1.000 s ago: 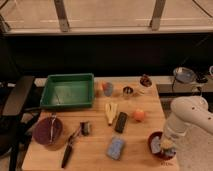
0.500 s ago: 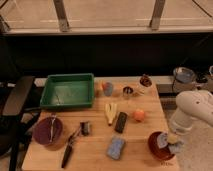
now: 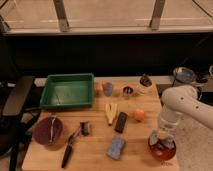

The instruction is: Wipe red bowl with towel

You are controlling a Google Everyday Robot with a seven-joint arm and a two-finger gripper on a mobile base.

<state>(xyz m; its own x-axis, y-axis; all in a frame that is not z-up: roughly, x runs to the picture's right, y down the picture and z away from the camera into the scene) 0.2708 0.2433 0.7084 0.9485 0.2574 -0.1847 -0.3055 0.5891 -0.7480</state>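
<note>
Your claw [image 3: 161, 140] hangs at the end of the white arm [image 3: 181, 106], low over the red bowl [image 3: 162, 148] at the near right corner of the wooden table [image 3: 95, 146]. A pale towel [image 3: 158, 138] sits at the claw tip, inside the bowl. The claw is closed.

No brand, label or writing can be read on anything here.

To the left of the bowl you find a blue sponge [image 3: 116, 147] near the front edge. Behind it lie a dark bar [image 3: 120, 122], a yellow banana [image 3: 111, 112] and an orange [image 3: 139, 115], side by side in a row.

Farther back stand a blue cup [image 3: 107, 89], a small metal cup [image 3: 128, 92] and a small dish [image 3: 145, 81] with something dark in it.

At the back left sits a green tray [image 3: 67, 91]; it looks nearly bare inside.

At the near left you find a maroon bowl [image 3: 48, 131] with a pale utensil across it, and beside it a black-handled tool [image 3: 70, 148].

Off the table's right end stands a glass pot [image 3: 183, 76].
</note>
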